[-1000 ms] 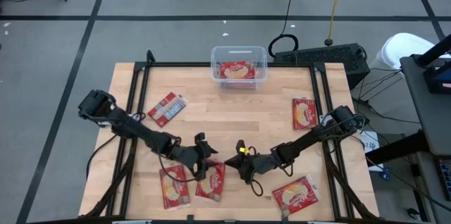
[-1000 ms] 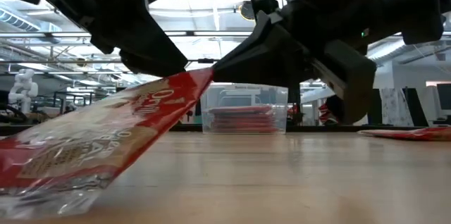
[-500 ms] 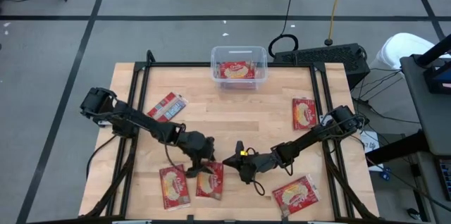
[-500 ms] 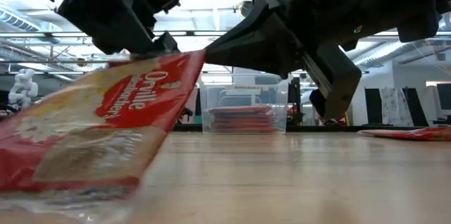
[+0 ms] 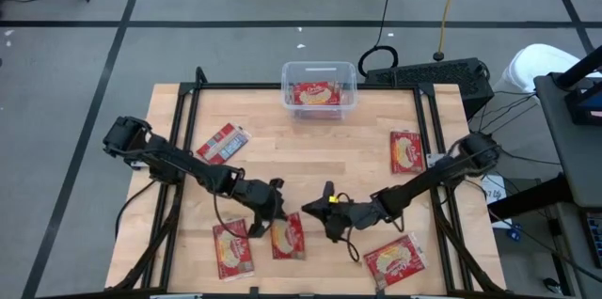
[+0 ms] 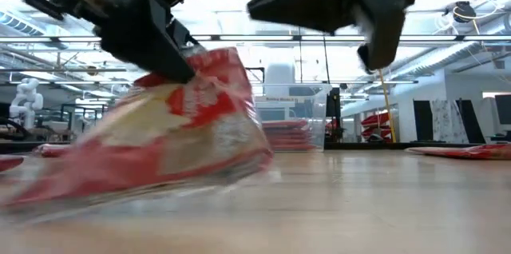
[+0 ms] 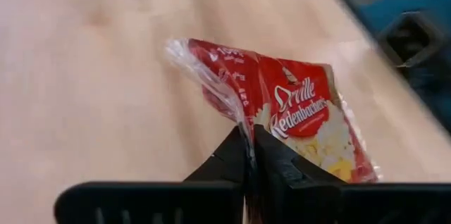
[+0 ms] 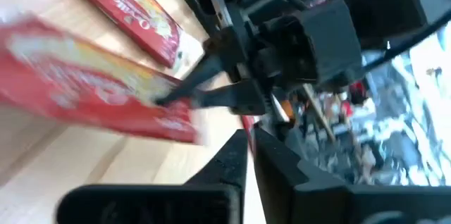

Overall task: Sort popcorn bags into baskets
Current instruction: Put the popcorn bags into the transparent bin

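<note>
My left gripper (image 5: 273,216) is shut on a red and yellow popcorn bag (image 5: 288,238) near the table's front middle. My right gripper (image 5: 307,211) hovers just right of that bag, shut and holding nothing; in the low view it (image 6: 254,3) stands above the bag (image 6: 176,142). The clear basket (image 5: 319,102) sits at the far edge with a stack of bags lying flat inside. Loose bags lie flat on the table at the front left (image 5: 232,250), the left (image 5: 222,145), the right (image 5: 405,151) and the front right (image 5: 395,261). My left gripper pinches the bag's clear sealed edge (image 7: 239,115) between its two fingers, near a far corner of the bag. The fingers (image 7: 271,157) slant down at it from the table's left. The bag hangs tilted below them, its lower edge (image 6: 120,198) on the table.
Black frame rails run along the table's left (image 5: 179,139) and right (image 5: 435,139) sides. Bare wood lies between the held bag and the basket. Beyond the far right corner are a black box (image 5: 428,75) and cables.
The bag has passed from my right gripper to my left. My left gripper has taken hold of its edge and turned. My right gripper has let go and risen clear. The bag has swung from slanting up toward the right gripper to hanging tilted under the left one.
</note>
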Robot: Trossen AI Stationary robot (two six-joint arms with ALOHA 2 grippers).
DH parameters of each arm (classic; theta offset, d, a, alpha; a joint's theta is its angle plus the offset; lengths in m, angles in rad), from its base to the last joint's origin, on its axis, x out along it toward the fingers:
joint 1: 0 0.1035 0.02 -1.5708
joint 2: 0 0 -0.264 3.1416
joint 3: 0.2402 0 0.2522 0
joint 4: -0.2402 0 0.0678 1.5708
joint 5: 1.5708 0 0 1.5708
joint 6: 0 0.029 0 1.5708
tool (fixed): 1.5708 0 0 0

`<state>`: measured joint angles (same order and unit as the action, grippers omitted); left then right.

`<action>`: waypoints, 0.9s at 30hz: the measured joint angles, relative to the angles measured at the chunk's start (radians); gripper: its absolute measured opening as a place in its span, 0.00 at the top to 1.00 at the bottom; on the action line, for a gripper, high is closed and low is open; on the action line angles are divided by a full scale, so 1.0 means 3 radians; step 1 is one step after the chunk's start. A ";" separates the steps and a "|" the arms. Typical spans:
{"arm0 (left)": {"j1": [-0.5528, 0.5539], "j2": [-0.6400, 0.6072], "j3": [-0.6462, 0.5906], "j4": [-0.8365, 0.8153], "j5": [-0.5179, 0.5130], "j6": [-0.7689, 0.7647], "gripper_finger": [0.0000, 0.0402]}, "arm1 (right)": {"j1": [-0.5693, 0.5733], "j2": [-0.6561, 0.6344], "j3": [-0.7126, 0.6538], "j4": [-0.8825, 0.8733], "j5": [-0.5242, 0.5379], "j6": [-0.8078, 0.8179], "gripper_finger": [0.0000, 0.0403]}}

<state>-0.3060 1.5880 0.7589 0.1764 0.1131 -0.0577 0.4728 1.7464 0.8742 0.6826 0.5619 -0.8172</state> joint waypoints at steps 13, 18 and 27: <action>-0.0033 -0.0788 0.0004 -0.0021 -0.1479 0.0279 0.97 | 0.0037 -0.1035 0.0000 -0.0891 0.0589 0.2731 0.77; -0.0081 -0.0780 0.0004 0.0154 -0.1922 0.0267 0.98 | 0.0041 -0.1106 -0.0004 -0.1384 0.0568 0.3145 0.63; -0.0151 -0.0691 0.0003 0.0450 -0.2136 0.0135 0.98 | -0.0065 -0.1085 -0.0400 -0.1537 0.0515 0.3725 0.41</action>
<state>-0.3511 1.3808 0.7597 0.3114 -0.5277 -0.0173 0.4532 1.4209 0.7543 0.2216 0.7164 0.3001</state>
